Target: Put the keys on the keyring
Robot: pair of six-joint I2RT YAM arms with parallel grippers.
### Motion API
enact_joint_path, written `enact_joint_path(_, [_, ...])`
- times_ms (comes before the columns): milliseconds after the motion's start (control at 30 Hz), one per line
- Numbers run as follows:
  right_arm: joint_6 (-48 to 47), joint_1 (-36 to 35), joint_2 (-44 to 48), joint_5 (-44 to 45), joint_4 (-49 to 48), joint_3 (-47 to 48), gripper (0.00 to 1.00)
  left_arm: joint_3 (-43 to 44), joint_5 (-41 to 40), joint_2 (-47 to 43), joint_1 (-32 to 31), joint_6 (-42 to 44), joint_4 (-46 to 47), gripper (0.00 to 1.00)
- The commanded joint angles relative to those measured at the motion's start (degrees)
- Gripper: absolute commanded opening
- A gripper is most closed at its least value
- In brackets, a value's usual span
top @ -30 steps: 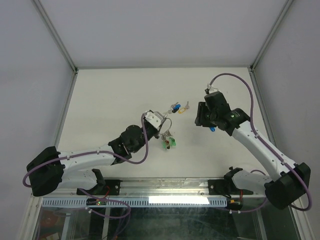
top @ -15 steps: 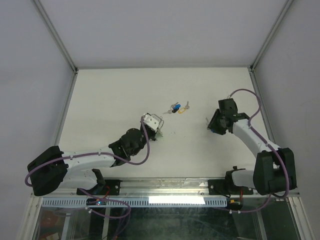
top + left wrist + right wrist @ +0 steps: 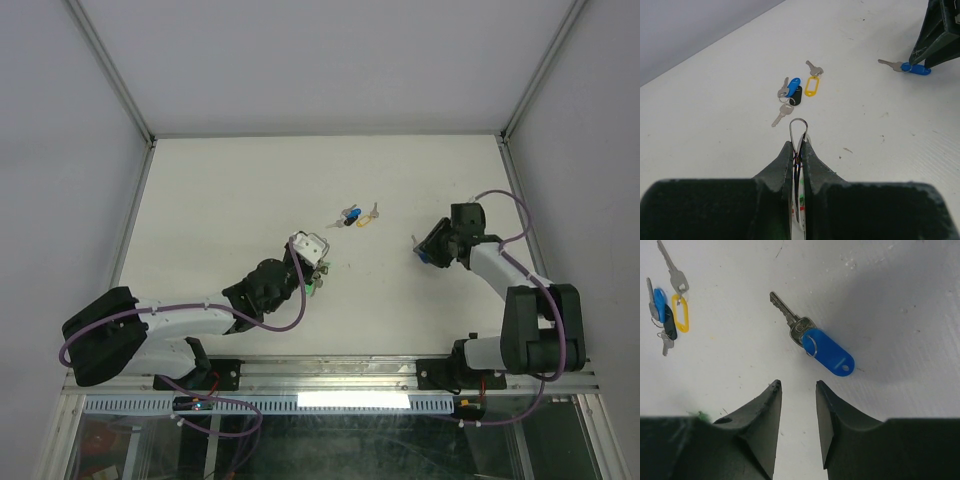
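My left gripper [image 3: 797, 145] is shut on the keyring [image 3: 798, 119], whose thin wire loop sticks up past the fingertips; green and red show between the jaws. Ahead of it on the table lie several keys [image 3: 796, 91] with yellow, blue and dark tags, seen from above as a small cluster of keys [image 3: 355, 215]. A separate blue-tagged key [image 3: 816, 343] lies flat just beyond my right gripper [image 3: 797, 385], which is open with only bare table between its fingers. In the top view the right gripper [image 3: 430, 250] is low at the right, the left gripper [image 3: 318, 262] near the middle.
The white table [image 3: 220, 200] is walled by grey panels at the left, back and right. The right arm's forearm [image 3: 495, 265] lies folded back along the right side. Small dark specks [image 3: 847, 150] mark the tabletop.
The right arm swung out to the right and down to the table, and its jaws narrowed a little. The left gripper shifted slightly nearer with the keyring bunch.
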State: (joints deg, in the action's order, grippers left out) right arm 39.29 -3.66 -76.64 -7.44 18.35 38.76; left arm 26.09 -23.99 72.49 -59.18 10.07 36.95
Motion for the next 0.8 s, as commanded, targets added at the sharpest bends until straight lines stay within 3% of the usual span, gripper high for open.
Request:
enact_joint_path(0, [2.0, 0.8, -1.6, -3.0, -6.4, 0.0, 0.36, 0.0, 0.8, 0.0, 0.1, 0.8, 4.8, 0.00])
enact_joint_path(767, [2.1, 1.2, -5.9, 1.4, -6.7, -0.7, 0.43, 0.4, 1.4, 0.5, 0.1, 1.2, 3.8, 0.00])
